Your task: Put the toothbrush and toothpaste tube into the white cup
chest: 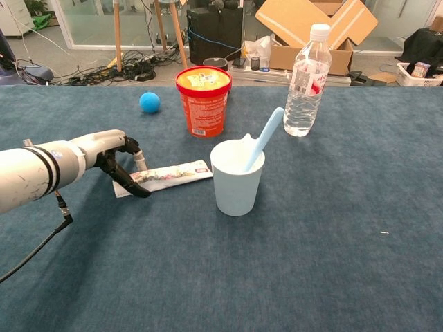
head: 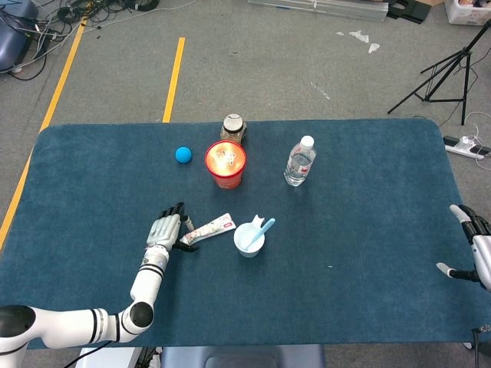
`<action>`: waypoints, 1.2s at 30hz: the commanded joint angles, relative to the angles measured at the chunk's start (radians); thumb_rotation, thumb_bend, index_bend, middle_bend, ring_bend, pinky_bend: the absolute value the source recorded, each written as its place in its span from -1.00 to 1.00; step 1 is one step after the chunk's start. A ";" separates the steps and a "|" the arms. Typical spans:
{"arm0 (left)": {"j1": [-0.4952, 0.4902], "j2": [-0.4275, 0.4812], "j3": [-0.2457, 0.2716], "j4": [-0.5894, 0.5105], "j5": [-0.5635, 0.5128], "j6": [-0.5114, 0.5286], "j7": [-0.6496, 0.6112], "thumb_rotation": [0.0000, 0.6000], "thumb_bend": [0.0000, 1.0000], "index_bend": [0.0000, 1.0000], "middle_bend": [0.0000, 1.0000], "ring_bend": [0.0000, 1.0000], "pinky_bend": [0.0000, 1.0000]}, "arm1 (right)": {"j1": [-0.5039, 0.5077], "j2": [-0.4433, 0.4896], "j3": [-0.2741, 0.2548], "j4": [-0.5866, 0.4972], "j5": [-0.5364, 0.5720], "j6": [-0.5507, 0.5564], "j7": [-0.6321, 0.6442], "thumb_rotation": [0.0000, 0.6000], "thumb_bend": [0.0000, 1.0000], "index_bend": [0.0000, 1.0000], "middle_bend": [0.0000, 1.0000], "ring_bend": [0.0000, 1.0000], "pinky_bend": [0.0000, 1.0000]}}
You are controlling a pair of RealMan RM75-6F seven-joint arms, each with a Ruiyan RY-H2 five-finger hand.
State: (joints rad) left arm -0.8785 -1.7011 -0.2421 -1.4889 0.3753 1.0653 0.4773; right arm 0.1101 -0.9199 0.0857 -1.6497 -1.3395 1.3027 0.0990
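The toothpaste tube point(head: 209, 228) point(chest: 169, 176) lies flat on the blue table, just left of the white cup point(head: 249, 240) point(chest: 237, 181). A light blue toothbrush point(head: 263, 228) point(chest: 264, 137) stands tilted inside the cup. My left hand point(head: 165, 228) point(chest: 114, 153) is at the tube's left end, with its thumb in front of that end and a finger behind it. Whether they press the tube I cannot tell. My right hand point(head: 476, 249) hovers at the table's right edge with its fingers apart, holding nothing.
Behind the cup stand a red tub point(head: 225, 163) point(chest: 203, 100), a lidded jar point(head: 233, 126) and a water bottle point(head: 300, 162) point(chest: 306, 69). A blue ball point(head: 182, 154) point(chest: 149, 102) lies at the back left. The table's front edge point(head: 307, 337) is close.
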 commanded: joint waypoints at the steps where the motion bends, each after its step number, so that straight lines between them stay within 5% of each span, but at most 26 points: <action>1: 0.002 -0.010 -0.002 0.010 0.008 0.006 0.007 1.00 -0.85 -0.02 -0.93 -1.00 -1.00 | -0.001 0.001 0.000 0.000 -0.001 0.001 0.001 1.00 -1.00 -0.89 -0.81 -0.73 0.15; 10: 0.018 -0.023 0.003 0.028 0.030 0.013 0.030 1.00 -0.84 0.14 -0.93 -1.00 -1.00 | 0.000 0.001 0.000 0.000 0.000 0.000 0.000 1.00 -1.00 -0.89 -0.81 -0.73 0.15; 18: 0.041 -0.011 0.003 0.014 0.048 0.010 0.032 1.00 -0.47 0.24 -0.91 -1.00 -1.00 | 0.001 -0.002 0.000 -0.001 0.002 -0.002 -0.008 1.00 -1.00 -0.89 -0.81 -0.73 0.15; 36: 0.107 0.016 -0.001 -0.024 0.155 0.008 -0.048 1.00 -0.24 0.36 -0.85 -1.00 -1.00 | 0.004 -0.005 0.000 -0.001 0.005 -0.006 -0.015 1.00 -1.00 -0.89 -0.81 -0.73 0.15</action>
State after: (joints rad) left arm -0.7810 -1.6896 -0.2420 -1.5070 0.5165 1.0710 0.4425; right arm 0.1137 -0.9249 0.0856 -1.6509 -1.3341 1.2968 0.0842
